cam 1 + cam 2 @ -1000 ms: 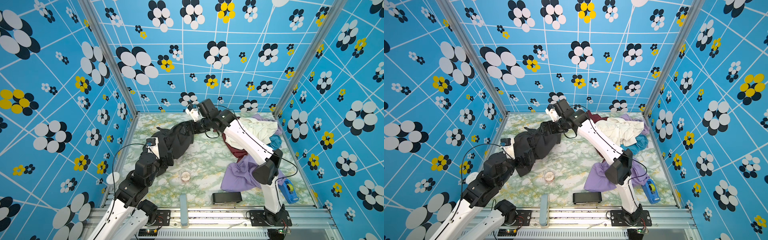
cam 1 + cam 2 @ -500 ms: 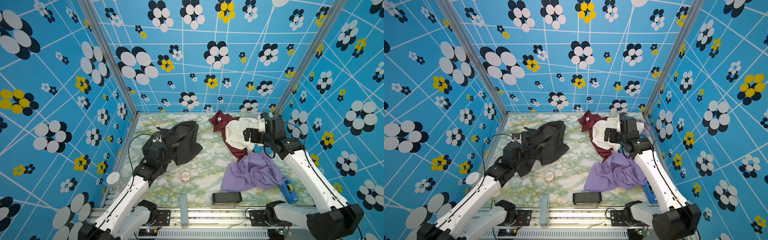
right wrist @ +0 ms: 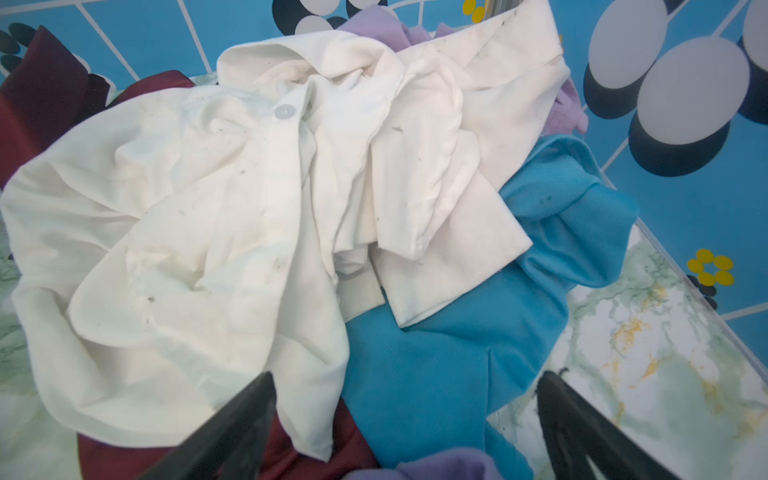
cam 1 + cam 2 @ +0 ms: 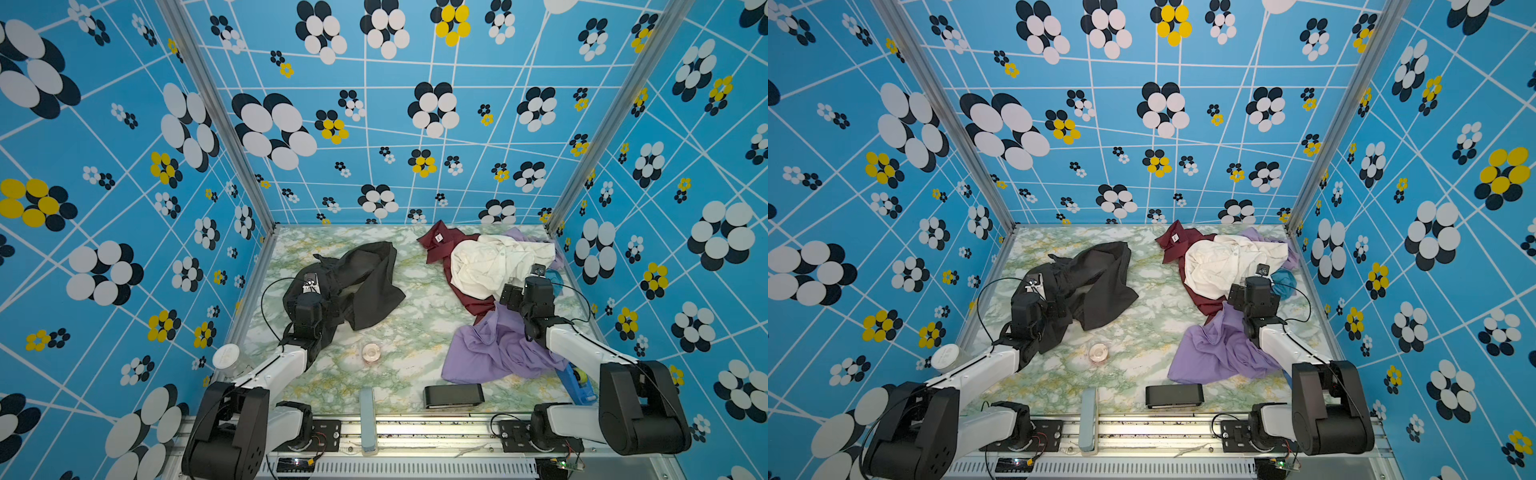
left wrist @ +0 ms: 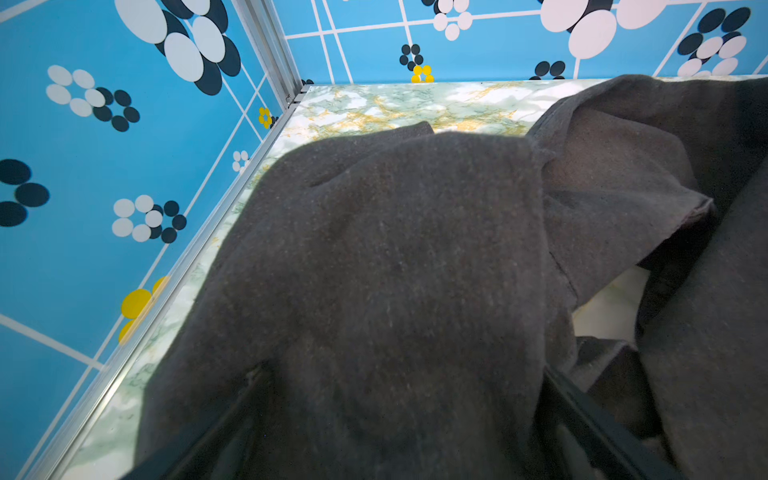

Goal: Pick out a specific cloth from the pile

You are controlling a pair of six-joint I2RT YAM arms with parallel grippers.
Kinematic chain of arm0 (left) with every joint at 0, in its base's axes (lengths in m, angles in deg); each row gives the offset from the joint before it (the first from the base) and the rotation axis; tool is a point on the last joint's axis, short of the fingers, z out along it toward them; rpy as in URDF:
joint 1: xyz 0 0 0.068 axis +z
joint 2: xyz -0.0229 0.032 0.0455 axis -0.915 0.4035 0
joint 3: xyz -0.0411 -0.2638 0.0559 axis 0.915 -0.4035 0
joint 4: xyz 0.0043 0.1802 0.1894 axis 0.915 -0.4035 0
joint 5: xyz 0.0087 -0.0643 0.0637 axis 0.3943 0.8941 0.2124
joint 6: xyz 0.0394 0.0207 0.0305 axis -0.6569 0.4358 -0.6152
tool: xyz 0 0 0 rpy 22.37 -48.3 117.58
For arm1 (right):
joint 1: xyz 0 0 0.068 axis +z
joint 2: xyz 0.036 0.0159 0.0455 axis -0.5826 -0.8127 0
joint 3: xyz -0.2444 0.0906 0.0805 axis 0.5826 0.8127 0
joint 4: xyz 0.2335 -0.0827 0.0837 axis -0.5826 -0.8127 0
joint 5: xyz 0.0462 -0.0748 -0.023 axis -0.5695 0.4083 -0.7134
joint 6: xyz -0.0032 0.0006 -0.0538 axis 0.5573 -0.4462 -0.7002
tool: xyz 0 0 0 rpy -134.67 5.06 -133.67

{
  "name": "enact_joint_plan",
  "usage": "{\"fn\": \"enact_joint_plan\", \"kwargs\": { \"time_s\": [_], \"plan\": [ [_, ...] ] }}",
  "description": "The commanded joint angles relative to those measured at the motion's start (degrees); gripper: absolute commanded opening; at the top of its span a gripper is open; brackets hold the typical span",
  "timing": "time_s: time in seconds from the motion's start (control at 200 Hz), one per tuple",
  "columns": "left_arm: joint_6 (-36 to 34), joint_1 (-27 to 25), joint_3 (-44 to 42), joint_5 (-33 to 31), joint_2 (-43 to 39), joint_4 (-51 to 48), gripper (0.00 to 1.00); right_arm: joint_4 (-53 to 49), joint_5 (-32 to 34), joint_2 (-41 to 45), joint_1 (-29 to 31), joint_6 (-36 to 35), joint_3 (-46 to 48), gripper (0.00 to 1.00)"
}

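The cloth [image 4: 370,286] [image 4: 1100,286], a large black garment, lies crumpled on the left of the marble table, apart from the pile. My left gripper [image 4: 316,276] sits at its near left end. In the left wrist view the cloth [image 5: 395,270] lies beneath the gripper [image 5: 399,374], whose fingers stand wide apart above it. The pile [image 4: 494,266] of cream-white, maroon, lavender and teal garments fills the right side. My right gripper [image 4: 525,276] [image 3: 405,378] hovers open over the teal and white cloth, holding nothing.
A lavender garment [image 4: 494,349] spreads toward the front right under the right arm. A black box [image 4: 454,395], a light-blue bar [image 4: 368,419] and a small clear ring [image 4: 371,353] lie near the front edge. A blue tape dispenser [image 4: 579,382] sits front right. Patterned walls close three sides.
A second ago the right arm reached across to the cloth's far end; it has drawn back over the pile. The cloth has dropped onto the table. The left gripper moved lower.
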Motion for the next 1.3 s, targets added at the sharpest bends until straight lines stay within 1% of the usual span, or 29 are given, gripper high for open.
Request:
{"fn": "enact_joint_plan", "kwargs": {
  "time_s": [0.0,0.05,0.195,0.25,0.355,0.475,0.545,0.605,0.675,0.825,0.865,0.95,0.995,1.075,1.164,1.294],
  "plan": [
    [-2.6,1.12,-2.15,1.86,3.71,12.88,0.99,13.56,1.99,-1.36,-0.04,-2.82,0.14,0.99],
    [-2.7,1.24,-1.96,2.46,4.23,13.42,0.99,13.66,1.73,-2.0,-0.17,-3.66,-0.54,0.99],
    [-3.14,2.73,-2.67,4.7,6.91,19.39,0.99,16.44,0.44,-3.62,-1.22,-5.41,-0.78,0.99],
    [-2.46,3.64,-3.01,5.9,9.12,22.41,0.99,16.42,-1.65,-3.65,-2.32,-5.0,-0.79,0.99],
    [-2.33,4.14,-3.94,7.71,14.14,28.91,0.99,18.09,-3.5,-2.95,-3.36,-4.71,0.47,0.99],
    [-2.88,4.23,-4.47,7.63,18.83,34.86,0.99,18.68,-4.87,-1.55,-3.54,-5.3,2.05,0.99],
    [-2.0,4.7,-3.63,8.54,17.66,31.08,0.99,16.74,-6.2,-0.71,-3.79,-5.94,2.15,0.99],
    [-1.6,5.09,-3.13,8.43,18.23,31.21,0.99,15.53,-6.9,0.06,-3.81,-6.64,2.63,0.99],
    [-0.6,5.76,-2.01,8.48,17.62,28.02,0.99,15.61,-7.61,0.3,-3.93,-6.32,4.05,0.99],
    [-0.12,6.34,-0.99,8.77,17.85,26.33,0.99,28.11,-6.73,-4.65,-4.01,-5.85,10.1,0.99],
    [-0.13,6.34,-0.95,8.77,17.98,26.63,0.99,31.34,-7.51,-6.26,-4.06,-6.09,10.8,0.99],
    [-0.13,6.34,-0.92,8.77,17.9,26.28,0.99,33.45,-9.54,-10.66,-4.02,-6.69,10.18,0.99],
    [-0.13,6.3,-0.91,8.69,17.9,26.32,0.99,39.24,-12.58,-12.76,-4.07,-8.21,11.39,0.99],
    [-0.13,6.34,-0.9,8.69,17.9,26.27,0.99,32.18,-13.66,-11.0,-4.0,-8.67,9.27,0.99],
    [-0.13,6.34,-0.89,8.69,17.9,26.22,0.99,35.7,-13.68,-12.01,-4.0,-8.62,10.16,0.99],
    [-0.12,6.23,-0.88,8.6,17.9,26.32,0.99,33.83,-13.76,-11.39,-4.07,-8.73,9.82,0.99]
  ]
}}
